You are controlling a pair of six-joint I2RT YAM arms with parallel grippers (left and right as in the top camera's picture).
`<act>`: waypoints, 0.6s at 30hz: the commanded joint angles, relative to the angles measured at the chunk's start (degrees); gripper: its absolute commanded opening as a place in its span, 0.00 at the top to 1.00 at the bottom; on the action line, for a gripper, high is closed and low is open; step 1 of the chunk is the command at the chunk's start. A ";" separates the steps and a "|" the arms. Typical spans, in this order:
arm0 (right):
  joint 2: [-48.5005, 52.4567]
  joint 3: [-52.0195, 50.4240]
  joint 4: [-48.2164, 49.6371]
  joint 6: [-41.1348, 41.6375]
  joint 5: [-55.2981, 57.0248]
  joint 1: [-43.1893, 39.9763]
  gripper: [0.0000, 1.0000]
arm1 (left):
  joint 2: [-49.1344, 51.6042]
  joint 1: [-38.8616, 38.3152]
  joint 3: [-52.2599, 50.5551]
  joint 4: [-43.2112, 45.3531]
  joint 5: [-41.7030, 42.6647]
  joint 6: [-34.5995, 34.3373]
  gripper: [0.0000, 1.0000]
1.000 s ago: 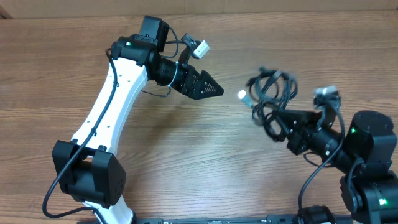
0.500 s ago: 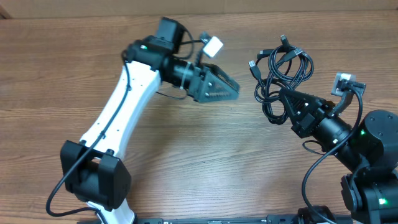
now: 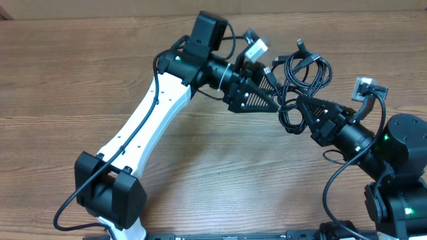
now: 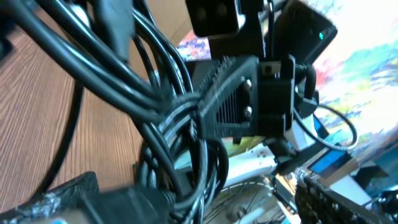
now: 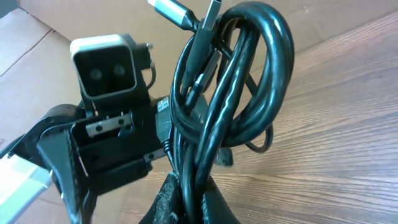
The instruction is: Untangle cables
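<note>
Overhead, one bunch of cables (image 3: 305, 73) hangs right of the counter's (image 3: 80, 80) middle. The right gripper (image 3: 299, 101) is clamped tight on its middle. The right wrist view adds what overhead blurs: two plugs atop the loops, one a silver plug (image 5: 169, 10). How many cords? Can't tell. Two grippers in play: the left gripper (image 3: 273, 93), jaws spread wide, has swung across from mid-counter and now noses against the bunch.
</note>
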 commanded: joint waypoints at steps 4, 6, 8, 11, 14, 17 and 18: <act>-0.42 0.42 3.02 1.31 -0.39 -0.11 0.96 | -2.05 -2.21 1.05 10.08 -3.54 -17.62 0.00; -0.39 0.42 4.02 1.29 -0.39 -0.11 0.96 | -2.05 -3.04 1.05 13.70 -3.89 -20.06 0.01; -0.33 0.42 5.03 1.33 -0.39 -0.11 0.96 | -2.05 -3.72 1.05 16.68 -4.42 -21.99 0.00; -0.13 0.42 5.49 1.31 -0.33 -0.13 0.96 | -2.05 -4.13 1.05 18.93 -4.66 -22.73 0.02; 0.00 0.42 5.01 1.27 0.68 -0.13 0.96 | -2.05 -4.15 1.05 18.97 -4.63 -22.69 0.31; 0.02 0.42 4.59 1.22 2.75 -0.13 0.96 | -2.05 -4.09 1.05 18.95 -4.63 -22.67 0.75; 0.02 0.42 4.57 1.25 3.15 -0.13 0.96 | -2.05 -4.07 1.05 18.95 -4.63 -22.67 0.82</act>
